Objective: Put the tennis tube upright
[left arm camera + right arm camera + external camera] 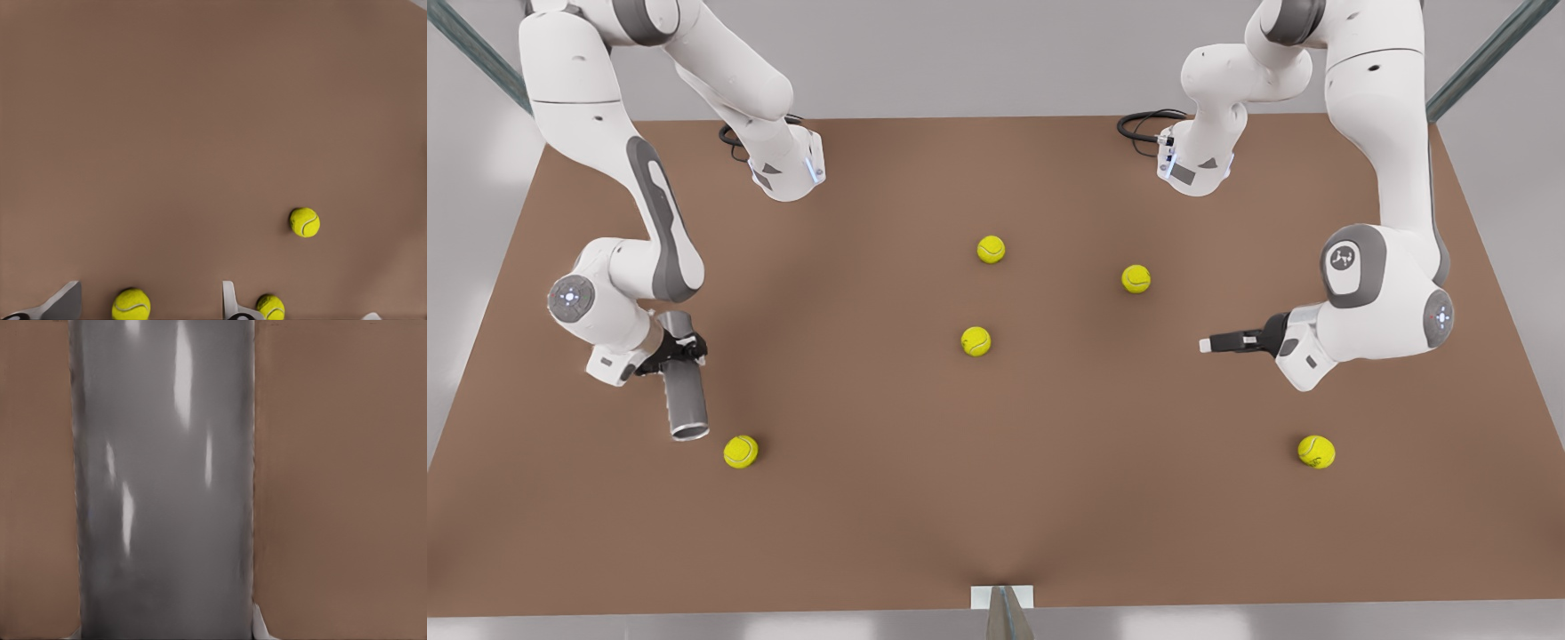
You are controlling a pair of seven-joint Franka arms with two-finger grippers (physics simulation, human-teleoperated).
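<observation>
The right gripper [679, 348] pinches the plain grey metallic tennis tube [684, 391] at the front view's left (still tilted), needing uprighting onto the brown table [996, 498]; the left gripper [1209, 344] waits opposite, fingers spread.

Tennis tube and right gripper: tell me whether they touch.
Touching. In the front view the right gripper clamps the tennis tube at its upper part; the jaws wrap its sides.

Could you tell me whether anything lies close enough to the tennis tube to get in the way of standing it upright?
Possibly: the right gripper clamps the tennis tube, and one tennis ball lies close beside its rimmed end. The left gripper waits open, far off.
</observation>
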